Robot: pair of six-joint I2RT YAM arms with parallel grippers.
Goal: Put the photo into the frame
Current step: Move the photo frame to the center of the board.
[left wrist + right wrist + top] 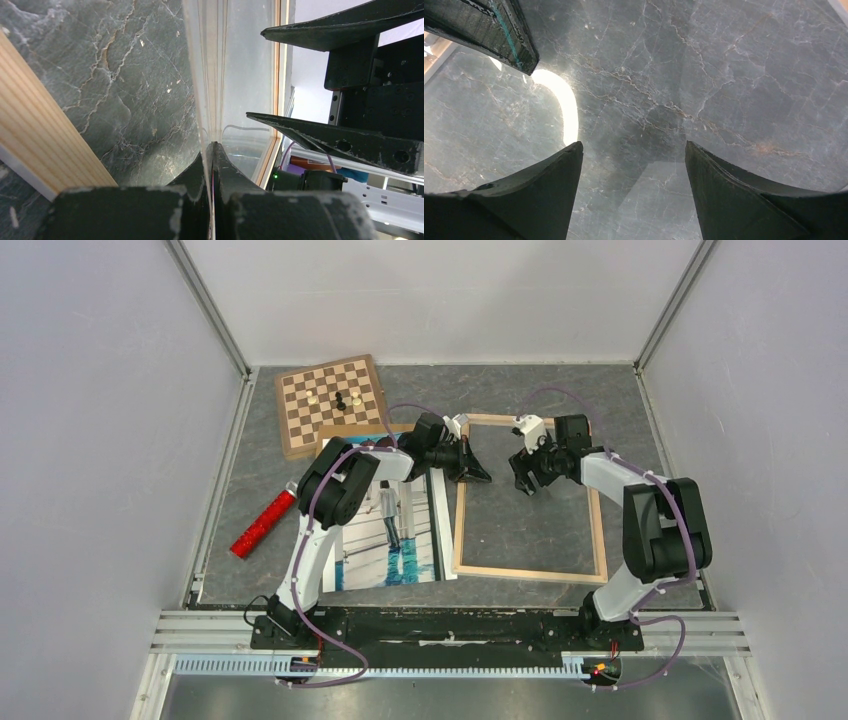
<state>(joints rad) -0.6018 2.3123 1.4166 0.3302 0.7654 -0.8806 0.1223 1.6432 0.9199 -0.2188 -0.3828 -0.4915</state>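
Left fingers (194, 176) pinch a clear pane (214, 75) edge-on, right fingers (549, 182) gape apart, left arm (330, 502) hides part of the photo (400, 540).

Free rm beyond frame's (528, 573) far bar

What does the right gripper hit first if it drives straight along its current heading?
Most likely the grey table inside the frame: the right gripper is open and points down at it. The left gripper, shut on a clear sheet, sits off that line; depth is unclear.
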